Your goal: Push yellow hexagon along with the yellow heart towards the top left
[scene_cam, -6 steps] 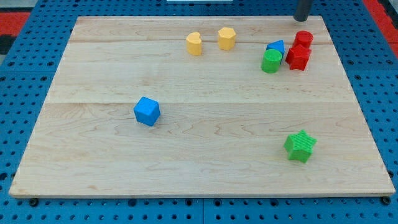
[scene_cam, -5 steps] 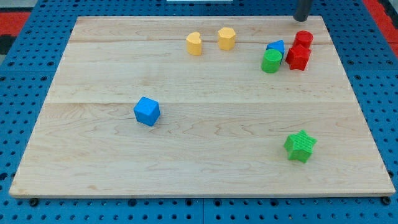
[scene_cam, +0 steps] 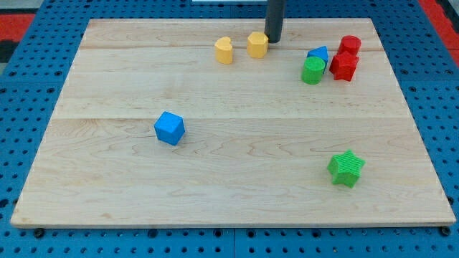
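On the pale wooden board [scene_cam: 215,179], my tip [scene_cam: 273,40] carries nothing and sits touching the yellow hexagon [scene_cam: 257,44] at its right; the yellow heart [scene_cam: 224,51] lies just beyond, leftward.

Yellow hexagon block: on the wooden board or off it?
On: the yellow hexagon block sits on the wooden board, my tip at its right.

Robotics lab bench setup indicated: pale wooden board [scene_cam: 237,179] laid on blue perforated pegboard base [scene_cam: 21,93], red matting [scene_cam: 14,25] seen at view's upper corners; small plastic test blocks scattered on board, e.g. blue cube [scene_cam: 169,128], green star [scene_cam: 346,168]; dark rod with my tip [scene_cam: 273,41] seen descending from view's top
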